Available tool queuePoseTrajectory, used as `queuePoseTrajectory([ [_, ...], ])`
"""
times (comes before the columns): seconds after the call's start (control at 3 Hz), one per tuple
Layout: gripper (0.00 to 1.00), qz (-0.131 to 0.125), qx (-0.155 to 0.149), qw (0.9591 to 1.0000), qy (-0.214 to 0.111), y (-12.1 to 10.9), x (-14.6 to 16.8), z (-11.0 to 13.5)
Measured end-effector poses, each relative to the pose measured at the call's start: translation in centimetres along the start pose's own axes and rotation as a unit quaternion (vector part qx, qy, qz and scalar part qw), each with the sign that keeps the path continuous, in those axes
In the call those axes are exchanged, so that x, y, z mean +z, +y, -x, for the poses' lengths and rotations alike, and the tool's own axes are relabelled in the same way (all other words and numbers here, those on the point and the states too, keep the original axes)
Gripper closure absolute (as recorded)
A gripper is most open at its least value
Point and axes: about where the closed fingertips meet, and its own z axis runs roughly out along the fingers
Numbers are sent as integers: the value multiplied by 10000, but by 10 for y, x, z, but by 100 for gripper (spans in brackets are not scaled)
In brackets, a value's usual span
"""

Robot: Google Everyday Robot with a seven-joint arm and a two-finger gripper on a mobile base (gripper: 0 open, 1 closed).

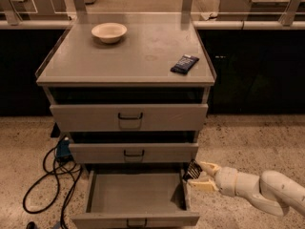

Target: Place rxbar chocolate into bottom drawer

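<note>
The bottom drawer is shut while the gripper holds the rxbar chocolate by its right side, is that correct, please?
Not quite: the camera view shows the bottom drawer standing open; the gripper does hold the rxbar chocolate by its right side.

jaws holding rxbar chocolate (193,170), beside bottom drawer (109,219)

Smooth plastic claw (196,174) grips the rxbar chocolate (192,170) beside the matt metal bottom drawer (136,218).

Three drawers (128,117) (133,152) (136,219); one each: bowl (109,32), blue bar (184,64), rxbar (192,170), low-right end effector (197,176).
</note>
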Motion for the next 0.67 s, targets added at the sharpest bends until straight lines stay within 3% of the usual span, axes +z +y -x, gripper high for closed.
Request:
queuePoseTrajectory([
  [0.33,100,2,5,10000,0,0,0,0],
  [0.67,100,171,2,9998,-86,-4,12,-13],
])
